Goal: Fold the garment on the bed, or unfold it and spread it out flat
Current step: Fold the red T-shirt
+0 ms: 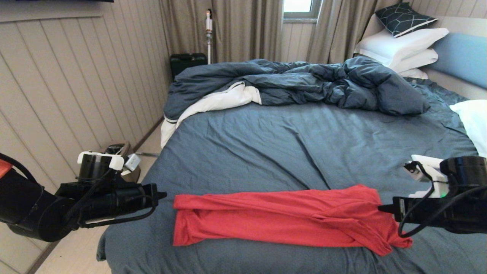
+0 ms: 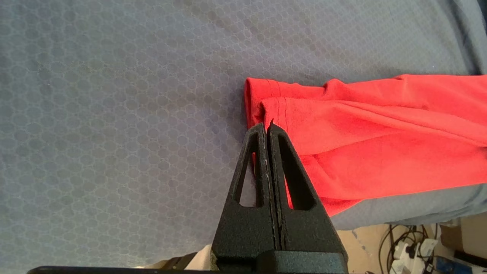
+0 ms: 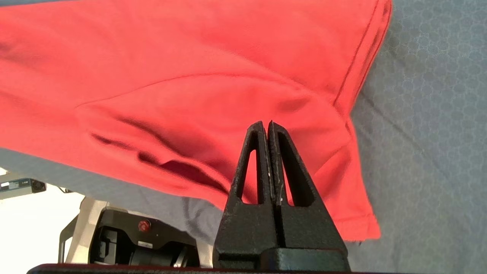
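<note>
Bedroom, panelled wall on the left, curtains at the back. The bed (image 1: pixel 266 144) fills the view, its blue-grey sheet creased; a rumpled dark duvet (image 1: pixel 304 83) is heaped toward the far end and white pillows (image 1: pixel 403 45) are stacked at the headboard.

Right gripper (image 1: pixel 380 208): jaws pressed together, tip at the right end of the garment (image 1: pixel 281 217). Wrist view shows the closed fingers (image 3: pixel 266 160) over red cloth; no fabric visibly pinched between them, so I judge nothing is held.

Left gripper (image 1: pixel 163 195): jaws also clenched, tip just beside the left end of the shirt, empty. Wrist view puts the tip at the hemmed edge, touching or nearly so; cannot tell which.

Placement reads as deliberate: one gripper at each end of the cloth, level and pointing inward, suited to taking both ends together for a further fold or a lift.

Garment: bright red, thin, lying near the front edge of the bed as a long band running left to right, folded lengthwise in layers. Left end fairly square with stitched hems showing; right end looser, one corner trailing toward the bed's front edge. No lettering visible.
</note>
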### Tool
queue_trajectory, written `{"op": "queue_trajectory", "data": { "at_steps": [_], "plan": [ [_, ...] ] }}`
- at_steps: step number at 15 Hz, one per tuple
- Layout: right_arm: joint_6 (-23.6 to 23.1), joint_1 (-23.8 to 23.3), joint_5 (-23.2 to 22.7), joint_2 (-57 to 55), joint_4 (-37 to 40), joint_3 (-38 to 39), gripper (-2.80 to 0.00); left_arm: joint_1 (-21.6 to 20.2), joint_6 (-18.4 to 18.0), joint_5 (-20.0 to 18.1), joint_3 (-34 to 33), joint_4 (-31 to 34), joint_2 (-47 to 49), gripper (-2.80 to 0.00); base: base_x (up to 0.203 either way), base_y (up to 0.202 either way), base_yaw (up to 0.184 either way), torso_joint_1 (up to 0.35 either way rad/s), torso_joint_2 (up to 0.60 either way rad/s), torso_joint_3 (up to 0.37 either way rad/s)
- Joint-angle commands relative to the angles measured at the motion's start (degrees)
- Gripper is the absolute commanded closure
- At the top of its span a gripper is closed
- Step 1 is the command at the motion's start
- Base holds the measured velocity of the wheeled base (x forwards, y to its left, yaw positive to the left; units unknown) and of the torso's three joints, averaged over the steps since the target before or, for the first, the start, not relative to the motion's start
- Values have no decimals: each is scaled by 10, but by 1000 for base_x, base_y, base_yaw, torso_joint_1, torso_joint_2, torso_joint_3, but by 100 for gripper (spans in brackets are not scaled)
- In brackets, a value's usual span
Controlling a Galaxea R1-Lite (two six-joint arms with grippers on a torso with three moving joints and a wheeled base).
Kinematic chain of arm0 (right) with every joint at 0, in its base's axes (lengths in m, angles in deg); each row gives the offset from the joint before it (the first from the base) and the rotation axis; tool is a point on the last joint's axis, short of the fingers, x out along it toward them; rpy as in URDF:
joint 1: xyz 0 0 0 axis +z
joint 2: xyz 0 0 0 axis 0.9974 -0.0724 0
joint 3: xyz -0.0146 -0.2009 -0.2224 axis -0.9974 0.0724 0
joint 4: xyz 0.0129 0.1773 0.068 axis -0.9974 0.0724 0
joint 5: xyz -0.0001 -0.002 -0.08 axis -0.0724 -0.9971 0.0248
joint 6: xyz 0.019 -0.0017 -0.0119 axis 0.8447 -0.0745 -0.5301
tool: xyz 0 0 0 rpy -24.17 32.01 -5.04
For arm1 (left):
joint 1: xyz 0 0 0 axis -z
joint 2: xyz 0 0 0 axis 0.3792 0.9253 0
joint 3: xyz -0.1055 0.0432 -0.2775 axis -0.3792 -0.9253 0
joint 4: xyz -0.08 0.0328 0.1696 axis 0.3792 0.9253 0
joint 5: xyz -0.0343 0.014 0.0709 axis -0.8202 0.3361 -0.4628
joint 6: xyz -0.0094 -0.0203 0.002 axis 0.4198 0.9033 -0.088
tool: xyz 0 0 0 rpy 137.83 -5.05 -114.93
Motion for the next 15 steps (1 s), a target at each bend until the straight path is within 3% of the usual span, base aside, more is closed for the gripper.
{"op": "queue_trajectory", "data": {
  "at_steps": [1, 7, 15],
  "plan": [
    [0, 0, -1, -29, -1, -16, 0, 0, 1, -1, 0, -2, 0, 0, 0, 0, 0, 0, 0, 0],
    [3, 20, 15, -111, -1, -72, 0, 1, 1, -1, -2, -2, 0, 0, 0, 0, 0, 0, 0, 0],
    [25, 63, 68, -195, 35, -223, 0, 0, 1, -1, -1, -2, 2, 0, 0, 0, 0, 0, 0, 0]
  ]
}}
